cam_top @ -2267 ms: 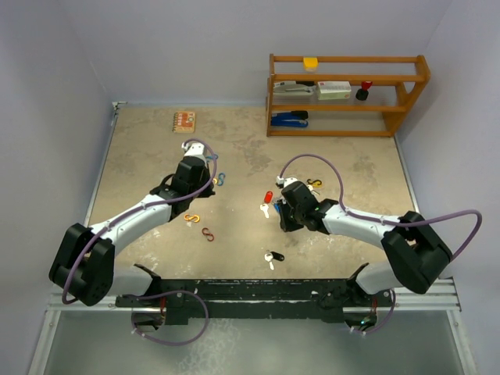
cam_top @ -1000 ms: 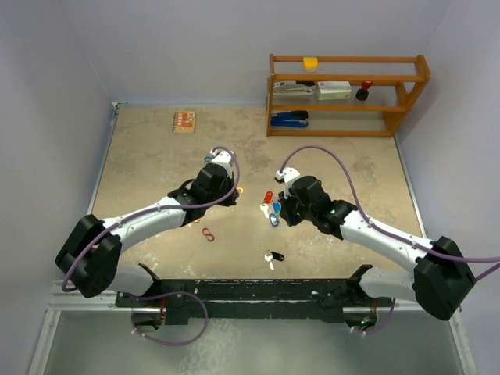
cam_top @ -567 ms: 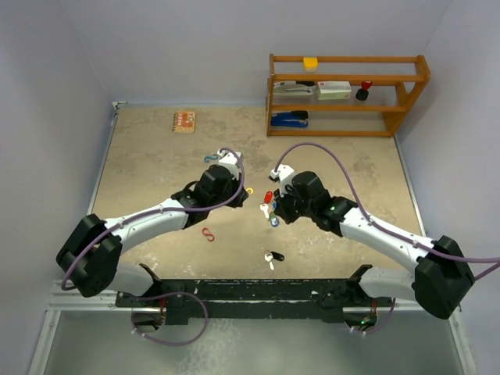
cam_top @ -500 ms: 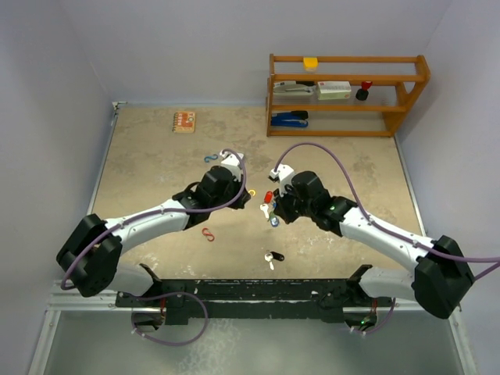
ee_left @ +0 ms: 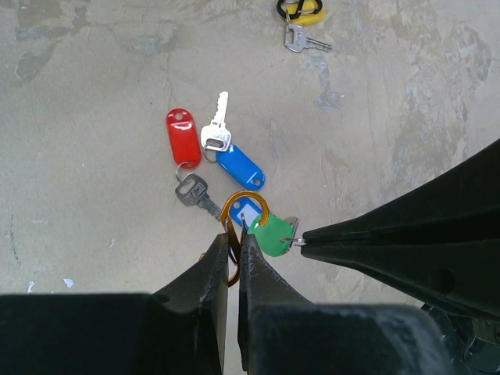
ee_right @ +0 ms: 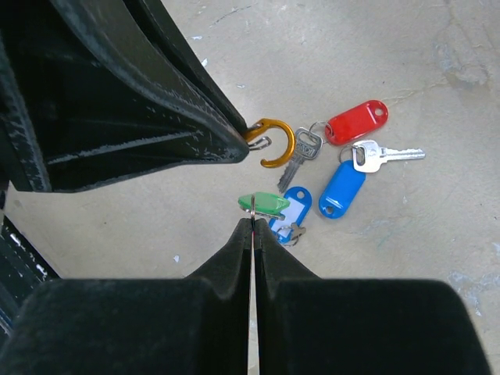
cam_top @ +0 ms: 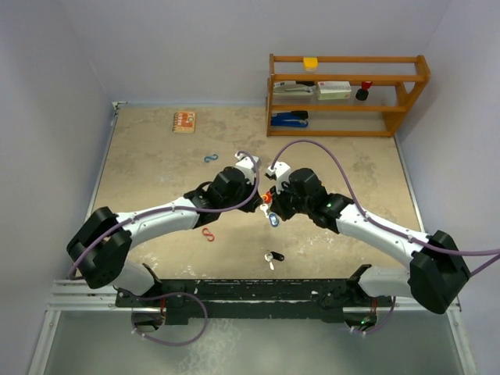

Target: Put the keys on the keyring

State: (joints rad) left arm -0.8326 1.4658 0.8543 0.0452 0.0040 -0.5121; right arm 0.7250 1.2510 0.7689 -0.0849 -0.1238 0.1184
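Orange keyring [ee_right: 291,141] clamped in left hand [ee_left: 234,233]; beside it green key [ee_left: 269,234], likely light and slippery, pinched at its ring in right hand [ee_right: 254,220].

The left arm [cam_top: 156,215] is showing white plastic shells alternating with bulky black joint housings; the right arm [cam_top: 375,229] is wearing the same livery; a thin lilac cable [cam_top: 311,144] is arching off each wrist; the left gripper [ee_left: 233,234] and right gripper [ee_right: 254,223] are showing matte black, tapering fingers [ee_left: 199,289].
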